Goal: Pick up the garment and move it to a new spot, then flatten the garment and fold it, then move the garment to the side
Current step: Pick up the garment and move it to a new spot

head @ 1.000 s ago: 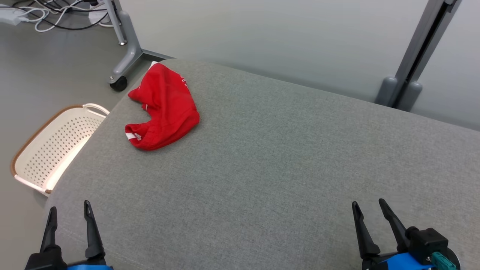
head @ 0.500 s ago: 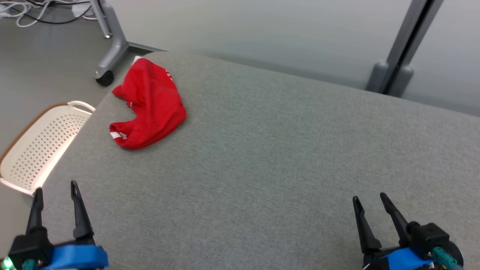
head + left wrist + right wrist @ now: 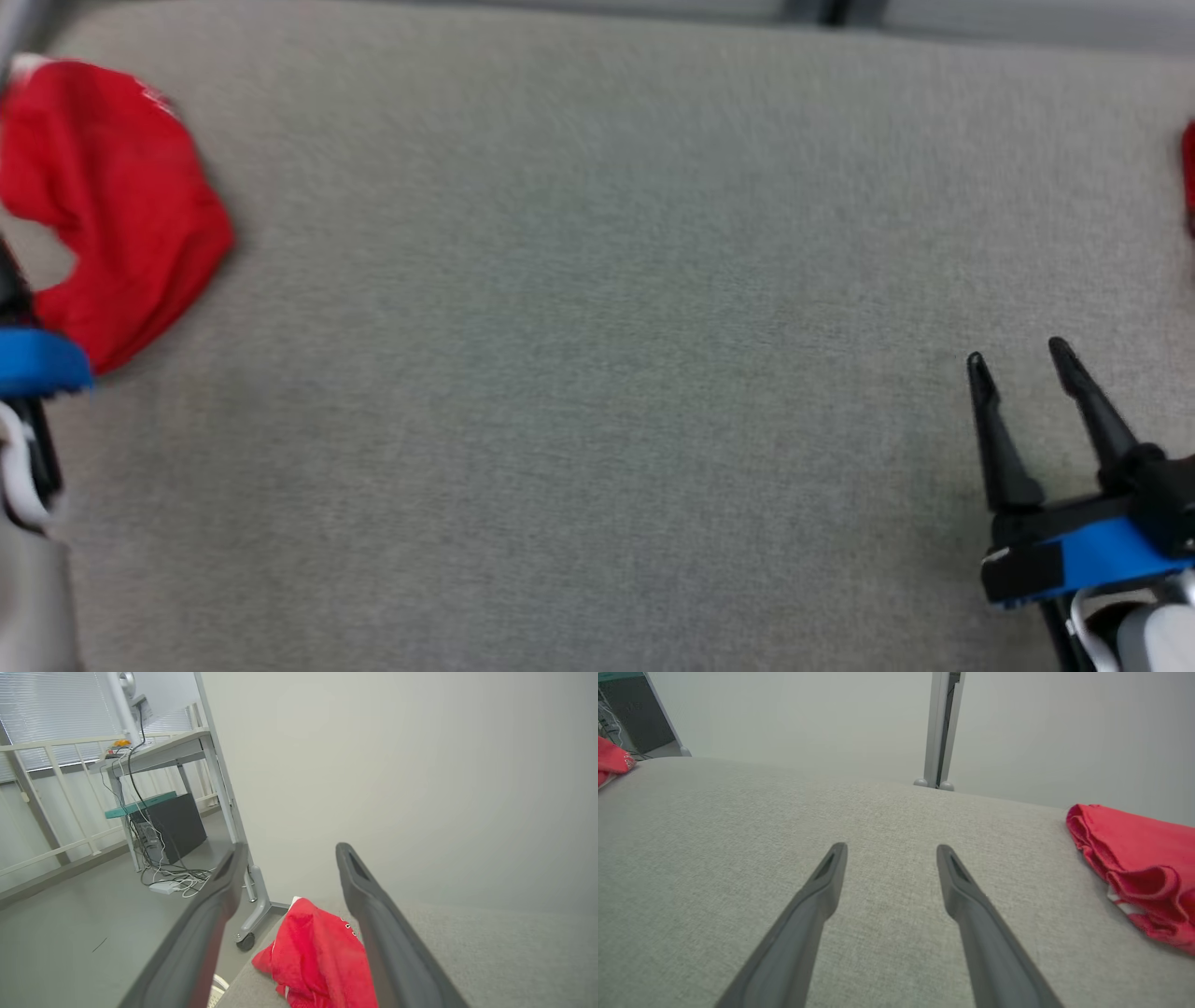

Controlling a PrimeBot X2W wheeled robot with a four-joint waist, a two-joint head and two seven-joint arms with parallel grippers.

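Barely begun, by the look of it. Holds nothing in either claw: carries the left gripper point(image 3: 289, 848) with fingers spread wide, aimed over the red garment point(image 3: 317, 952) but not touching it, and holds the right gripper point(image 3: 1018, 355) just as wide above the bare grey cushion point(image 3: 597, 373), well apart from any cloth. Finds the garment crumpled in a heap at the far left corner of the cushion, close to its edge and near a wheeled desk leg point(image 3: 257, 905). Leaves everything to do, judging from that: picking up, moving to a new spot, flattening, folding, setting aside.

Smears the whole head view and cuts the left gripper there down to a blue band point(image 3: 37, 362) at the edge, fingers out of frame. Clips a second red cloth point(image 3: 1134, 868) at the right end of the cushion, so cannot tell whether folded or merely bunched, nor what kind of garment either is. Hides part of the heap behind one left finger.
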